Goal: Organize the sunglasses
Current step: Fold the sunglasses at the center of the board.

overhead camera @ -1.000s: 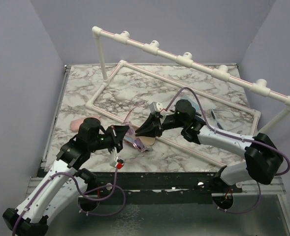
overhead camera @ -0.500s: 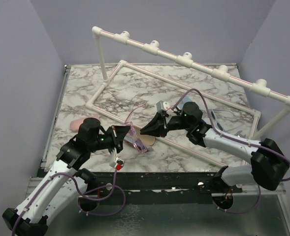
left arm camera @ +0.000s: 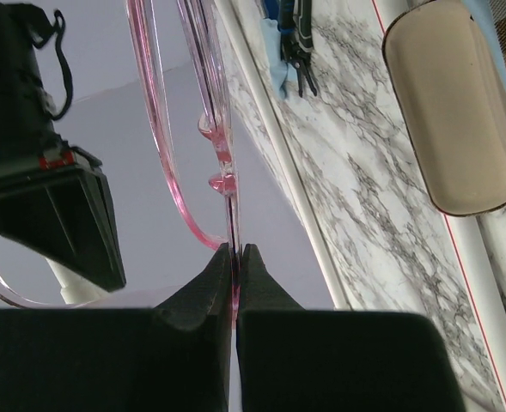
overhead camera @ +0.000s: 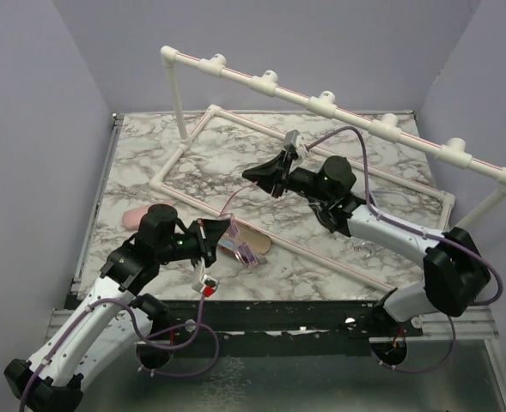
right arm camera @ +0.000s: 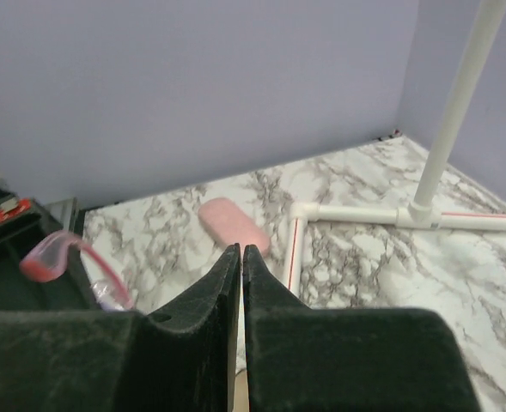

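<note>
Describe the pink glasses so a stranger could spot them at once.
On the marble table, look near the front edge at the left arm's end effector. The pink glasses are pinched in it, beside a tan case. Their thin see-through frame sets them apart from the solid pink case further left.

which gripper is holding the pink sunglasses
The left gripper: it is shut on the pink sunglasses, while the right gripper is shut on nothing.

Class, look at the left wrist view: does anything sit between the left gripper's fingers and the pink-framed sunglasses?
Nothing visible does. The left gripper is shut directly on the pink-framed sunglasses, pinching the thin frame edge-on. The right gripper hangs higher up, apart from them, shut with nothing in it.
</note>
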Robot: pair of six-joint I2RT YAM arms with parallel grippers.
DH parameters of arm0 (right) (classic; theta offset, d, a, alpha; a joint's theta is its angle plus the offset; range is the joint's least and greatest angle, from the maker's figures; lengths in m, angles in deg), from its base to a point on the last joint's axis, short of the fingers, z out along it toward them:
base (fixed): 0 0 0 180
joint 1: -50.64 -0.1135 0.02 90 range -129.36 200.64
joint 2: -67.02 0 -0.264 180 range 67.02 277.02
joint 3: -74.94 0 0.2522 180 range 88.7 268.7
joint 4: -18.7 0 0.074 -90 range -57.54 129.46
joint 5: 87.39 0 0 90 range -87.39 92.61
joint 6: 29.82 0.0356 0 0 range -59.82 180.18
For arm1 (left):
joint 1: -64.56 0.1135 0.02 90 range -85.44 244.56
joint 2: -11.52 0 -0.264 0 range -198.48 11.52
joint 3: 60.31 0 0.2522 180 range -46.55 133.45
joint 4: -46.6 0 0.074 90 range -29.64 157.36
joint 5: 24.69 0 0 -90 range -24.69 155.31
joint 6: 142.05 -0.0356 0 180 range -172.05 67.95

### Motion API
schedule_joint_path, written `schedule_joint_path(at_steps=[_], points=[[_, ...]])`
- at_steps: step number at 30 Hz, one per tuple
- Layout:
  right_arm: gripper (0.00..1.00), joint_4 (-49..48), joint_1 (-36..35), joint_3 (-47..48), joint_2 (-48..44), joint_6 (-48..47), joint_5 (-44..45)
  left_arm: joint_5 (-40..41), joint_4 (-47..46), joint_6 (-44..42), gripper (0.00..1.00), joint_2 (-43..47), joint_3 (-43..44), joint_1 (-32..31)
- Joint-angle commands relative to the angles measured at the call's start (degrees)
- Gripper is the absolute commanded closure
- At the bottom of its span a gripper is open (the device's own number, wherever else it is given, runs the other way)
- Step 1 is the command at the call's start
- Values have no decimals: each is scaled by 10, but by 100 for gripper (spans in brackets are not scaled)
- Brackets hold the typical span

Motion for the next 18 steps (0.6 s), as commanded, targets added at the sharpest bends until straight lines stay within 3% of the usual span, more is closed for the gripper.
schedule_joint_path(at_steps=[1,9,13,18], points=[[92,-124,-8,59,71,56,-27,-27,-4,-7,100,16,12,-6],[92,-287,-65,93,151,69,-263,-11,-3,34,100,12,18,-9],[93,-315,-70,26,130,69,-278,14,-6,89,100,-4,46,-9],[93,-318,-70,-72,68,51,-230,42,-8,173,100,-24,78,-9]])
